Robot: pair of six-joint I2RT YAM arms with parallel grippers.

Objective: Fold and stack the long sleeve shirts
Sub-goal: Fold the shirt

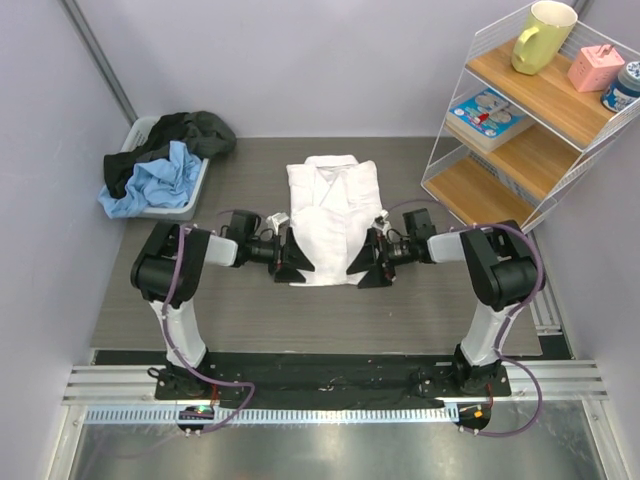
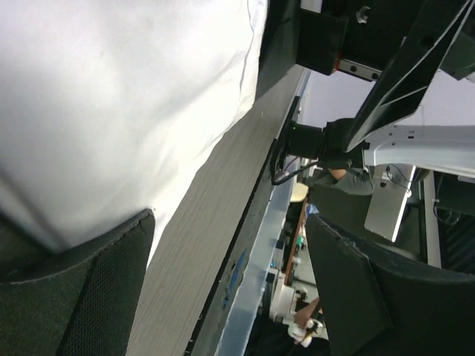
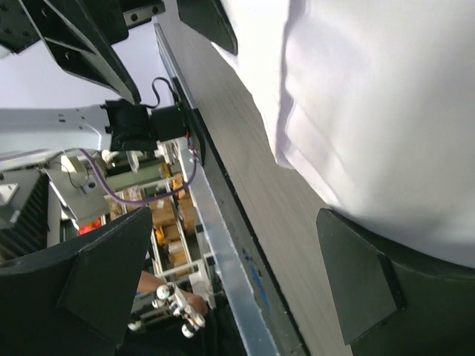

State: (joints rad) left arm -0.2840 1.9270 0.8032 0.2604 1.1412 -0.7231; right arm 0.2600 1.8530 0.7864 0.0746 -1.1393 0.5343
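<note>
The left hand [image 1: 292,260] and right hand [image 1: 368,264] are spread open flanking the white shirt [image 1: 330,215] — both near corners should be gripped level.

The white shirt [image 2: 111,111] runs off the left wrist view's edges.

Even bright light; glaring white shirt [image 2: 111,96]

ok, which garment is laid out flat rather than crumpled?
The white collared shirt at the table's centre, folded flat. The light blue garment and the dark garment are bunched up in the grey basket at the far left.
</note>
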